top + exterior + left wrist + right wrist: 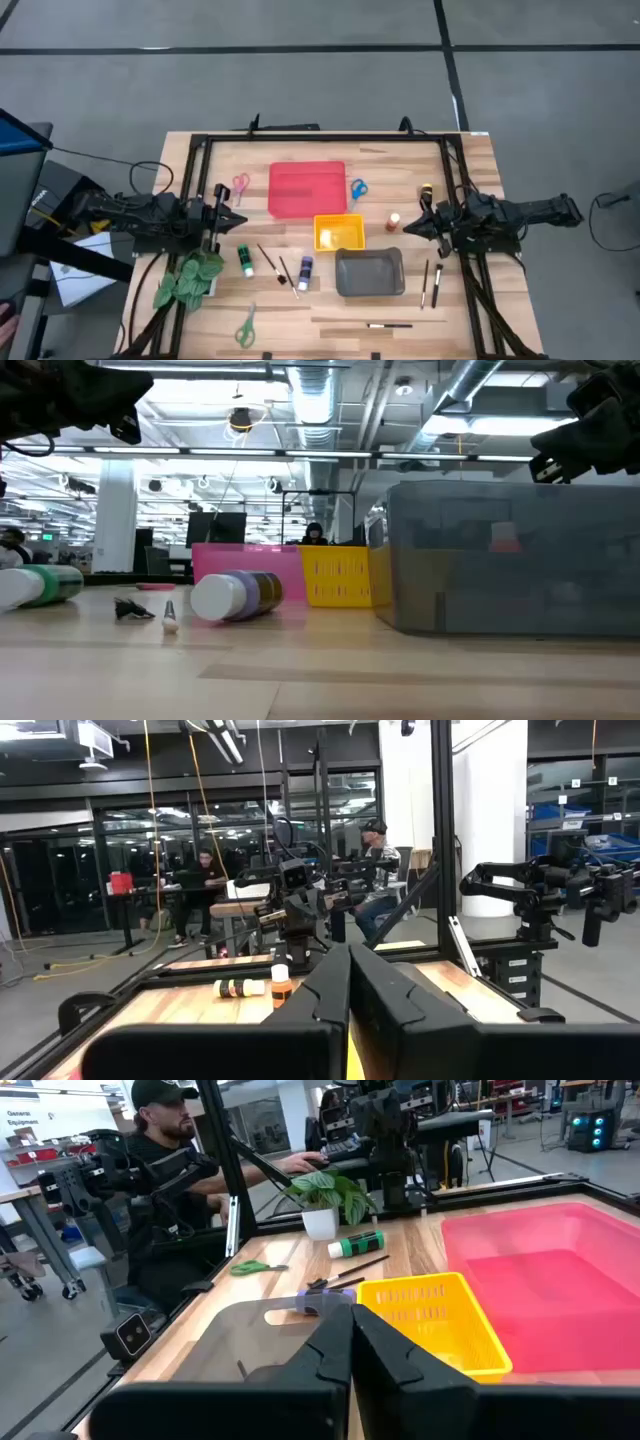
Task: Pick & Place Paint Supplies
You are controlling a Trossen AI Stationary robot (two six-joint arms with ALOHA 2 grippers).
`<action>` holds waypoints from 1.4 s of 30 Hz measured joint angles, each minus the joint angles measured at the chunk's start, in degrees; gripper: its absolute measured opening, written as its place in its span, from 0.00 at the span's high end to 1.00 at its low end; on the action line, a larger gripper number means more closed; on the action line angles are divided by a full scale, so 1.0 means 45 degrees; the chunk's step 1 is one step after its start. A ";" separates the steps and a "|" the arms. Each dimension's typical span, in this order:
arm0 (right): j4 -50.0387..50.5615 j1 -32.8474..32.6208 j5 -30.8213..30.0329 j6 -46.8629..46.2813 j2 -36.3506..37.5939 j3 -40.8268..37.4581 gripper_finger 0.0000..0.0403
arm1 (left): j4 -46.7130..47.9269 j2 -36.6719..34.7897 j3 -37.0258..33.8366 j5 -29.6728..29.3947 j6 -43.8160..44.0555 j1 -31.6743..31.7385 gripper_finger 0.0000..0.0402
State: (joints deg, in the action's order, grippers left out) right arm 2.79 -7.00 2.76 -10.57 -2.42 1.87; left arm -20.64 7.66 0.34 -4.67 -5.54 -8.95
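We see a light wooden plank tabletop [300,310] inside a black metal frame [330,138], on grey concrete floor [300,70] with dark seam lines. Both arms wait at the sides: left tool [238,221] at the left edge, fingers pressed together, holding nothing; right tool [408,227] at the right edge, also closed and empty.

Trays sit mid-table: flat red plastic tray [307,189], small yellow slotted bin [339,232] just in front of it, grey translucent bin [369,272] nearest the front.

Supplies all lie on the wood, outside the trays:
- pink-handled scissors [240,185] left of the red tray, blue-handled scissors [358,188] to its right
- green-handled scissors [246,326] near the front-left
- green paint bottle [244,260], purple paint bottle [304,271], thin dark paintbrushes [276,267] between them
- red paint bottle [394,220] and yellow paint bottle [427,190] near the right tool
- more brushes [431,282] right of the grey bin, one brush [388,325] at the front

Green leafy fake plant [188,278] at the left edge.

Room behind: open lab, exposed ceiling ducts [470,385], strip lights, other robot rigs [550,890]. A person in a dark cap [165,1170] sits beside the table; others sit at desks farther back [205,870].
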 joint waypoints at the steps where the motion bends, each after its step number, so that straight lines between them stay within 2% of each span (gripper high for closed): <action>1: 0.0000 -0.0002 0.0002 0.0000 0.0000 0.0000 1.00 | 0.0003 0.0000 0.0001 0.0000 0.0000 0.0000 1.00; 42: 0.0000 0.0000 0.0000 0.0000 0.0003 -0.0005 1.00 | 0.0001 0.0000 0.0002 0.0000 0.0003 -0.0001 1.00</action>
State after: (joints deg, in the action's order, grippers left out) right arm 2.79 -7.00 2.76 -10.57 -2.40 1.85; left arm -20.64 7.66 0.35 -4.67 -5.53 -8.95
